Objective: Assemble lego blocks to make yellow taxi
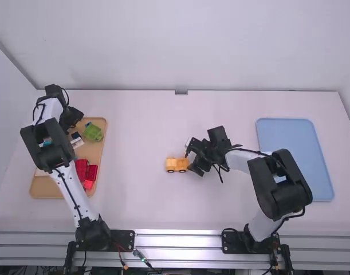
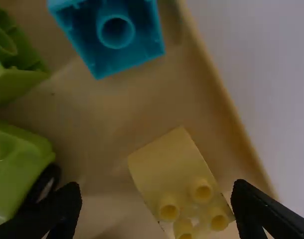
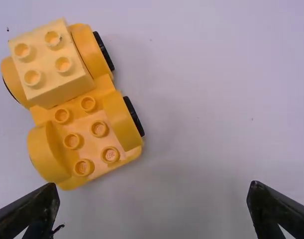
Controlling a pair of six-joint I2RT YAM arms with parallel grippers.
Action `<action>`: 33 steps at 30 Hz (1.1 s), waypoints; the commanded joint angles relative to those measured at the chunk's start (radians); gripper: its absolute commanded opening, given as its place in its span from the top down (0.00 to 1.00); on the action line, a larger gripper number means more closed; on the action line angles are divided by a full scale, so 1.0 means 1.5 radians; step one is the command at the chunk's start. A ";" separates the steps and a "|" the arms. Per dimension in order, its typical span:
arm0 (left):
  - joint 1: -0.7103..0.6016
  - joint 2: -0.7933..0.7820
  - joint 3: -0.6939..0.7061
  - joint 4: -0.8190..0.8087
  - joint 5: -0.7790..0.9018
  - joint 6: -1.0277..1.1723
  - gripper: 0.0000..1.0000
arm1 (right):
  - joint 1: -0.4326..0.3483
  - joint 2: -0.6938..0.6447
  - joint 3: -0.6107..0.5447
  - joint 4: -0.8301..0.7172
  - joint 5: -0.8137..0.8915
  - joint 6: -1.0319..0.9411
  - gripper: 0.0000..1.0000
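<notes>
My left gripper (image 1: 71, 118) is over the far end of the wooden tray. In the left wrist view this gripper (image 2: 155, 206) is open, with a pale yellow studded brick (image 2: 166, 162) on the tray floor between its fingers, nearer the right one. On the table's middle stands a yellow wheeled car base (image 1: 176, 165), the open right gripper (image 1: 193, 159) just right of it. The right wrist view shows the car base (image 3: 72, 141) with a pale yellow 2x2-stud block (image 3: 51, 62) on one end; the right gripper (image 3: 152, 196) has nothing between its fingers.
The wooden tray (image 1: 98, 150) at the left holds a green piece (image 1: 93, 132) and red pieces (image 1: 86, 172). Beside the pale brick lie a blue brick (image 2: 114, 35) and a green wheeled piece (image 2: 20, 167). A blue tray (image 1: 289, 143) lies at the right.
</notes>
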 commanded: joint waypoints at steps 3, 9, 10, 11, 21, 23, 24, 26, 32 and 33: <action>0.000 0.012 -0.008 -0.019 -0.027 -0.003 0.29 | 0.001 -0.014 0.001 -0.002 -0.001 0.004 0.01; 0.001 0.012 -0.008 -0.029 -0.027 -0.006 0.40 | 0.001 -0.014 0.001 -0.003 -0.001 0.004 0.01; 0.001 0.012 -0.008 -0.028 -0.028 -0.006 0.45 | 0.001 -0.014 0.001 -0.004 -0.001 0.004 0.01; 0.001 0.012 -0.008 -0.027 -0.028 -0.006 0.53 | 0.001 -0.014 0.001 -0.004 -0.002 0.004 0.01; 0.005 0.012 -0.018 -0.006 -0.028 -0.005 0.56 | 0.001 -0.014 0.001 -0.004 -0.001 0.014 0.01; 0.003 0.012 -0.032 0.013 -0.028 -0.005 0.35 | 0.001 -0.014 0.001 -0.004 -0.001 0.014 0.01; 0.003 0.012 -0.037 0.022 -0.028 -0.004 0.34 | 0.001 -0.014 0.001 -0.004 -0.001 0.014 0.01; 0.003 0.012 -0.054 0.048 -0.026 0.011 0.36 | 0.001 -0.013 0.001 -0.004 -0.001 0.014 0.01; 0.003 0.012 -0.076 0.064 -0.034 0.020 0.54 | 0.001 -0.014 0.001 -0.002 -0.001 0.014 0.01; 0.003 0.012 -0.076 0.064 -0.033 0.020 0.54 | 0.001 -0.014 0.001 -0.001 -0.001 0.014 0.01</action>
